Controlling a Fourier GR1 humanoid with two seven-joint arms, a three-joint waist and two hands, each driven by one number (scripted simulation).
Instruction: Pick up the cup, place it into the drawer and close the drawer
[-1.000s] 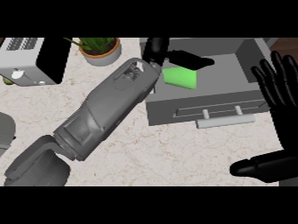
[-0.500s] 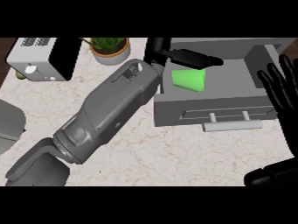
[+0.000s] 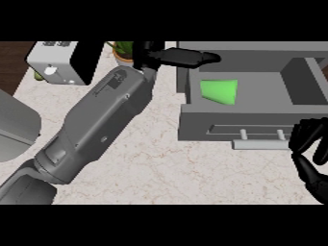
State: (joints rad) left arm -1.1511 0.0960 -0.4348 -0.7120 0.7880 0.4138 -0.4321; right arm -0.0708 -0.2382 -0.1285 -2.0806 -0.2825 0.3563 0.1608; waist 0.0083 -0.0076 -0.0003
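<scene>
dropping lower, right robot hand (image 3: pixel 321 161) nears drawer handle (image 3: pixel 260 144)

Heads up, the right hand (image 3: pixel 322 178) runs off the right edge, so a good chunk is out of view. The left hand (image 3: pixel 168 56) hides most of the plant (image 3: pixel 122 48), and the toaster (image 3: pixel 53 65) gets clipped at the far edge.

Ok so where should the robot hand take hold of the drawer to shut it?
The handle bar on the drawer front, approached from the near side, a little below the view's middle. The bar runs crosswise and stands off the panel on two posts, leaving room to hook it, and the right robot hand sits just beside its right end.
</scene>
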